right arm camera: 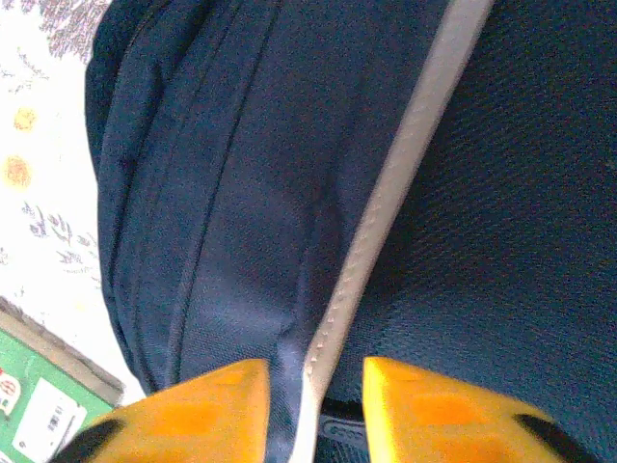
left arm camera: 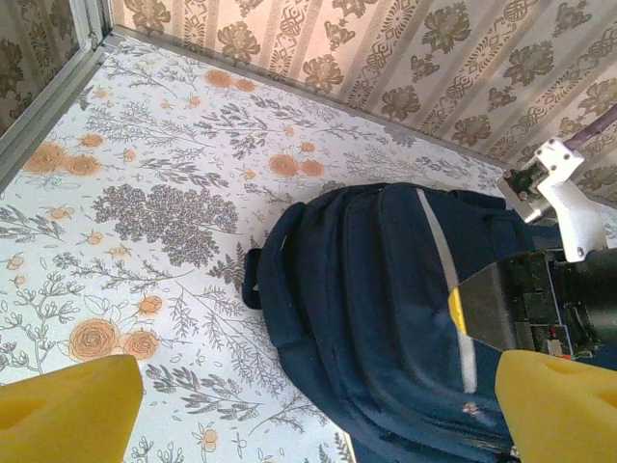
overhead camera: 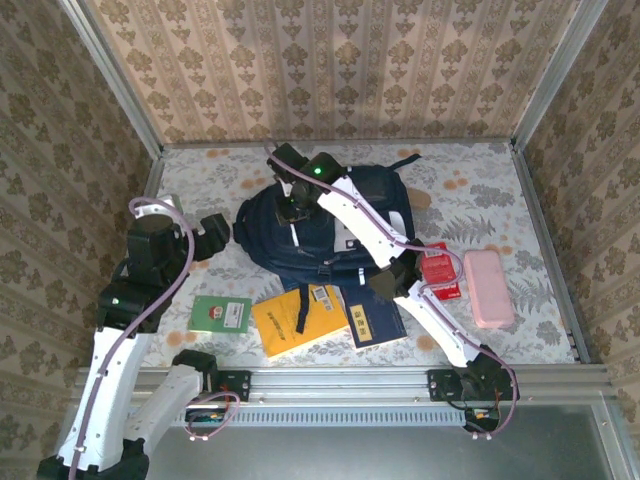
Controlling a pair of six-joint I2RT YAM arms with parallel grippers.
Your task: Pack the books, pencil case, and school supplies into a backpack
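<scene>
The backpack [overhead camera: 330, 235] lies flat around the middle of the table [overhead camera: 500, 200], somewhat nearer the far edge, and from what shows it looks closed, with no opening visible and nothing seen going in. By my judgement the packing proper has not begun: 3 books lie out along the near edge, the green-and-white book [overhead camera: 222, 313] toward the left, the orange-yellow book [overhead camera: 285, 325] just beside the backpack's near side with a black strap [overhead camera: 301, 312] across it, and a navy book [overhead camera: 372, 322] to its right, partly under the right arm. If there is a 2nd navy book, I cannot make it out. Toward the right edge a red pack [overhead camera: 440, 270] sits close to the backpack and a pink thing [overhead camera: 487, 288] lies just beside the pack; both are outside the bag. The right fingers [overhead camera: 293, 210] are down on the top of the backpack, drawn fairly close together with a white stripe [right arm camera: 386, 222] of the fabric running into the gap between them; whether they pinch cloth or a zip pull I cannot tell. The left fingers [overhead camera: 213, 236] are spread wide and grasp nothing, hovering off the backpack's left side. What is left, as I read it, is nearly everything: get the bag open, then load each book and small item.
</scene>
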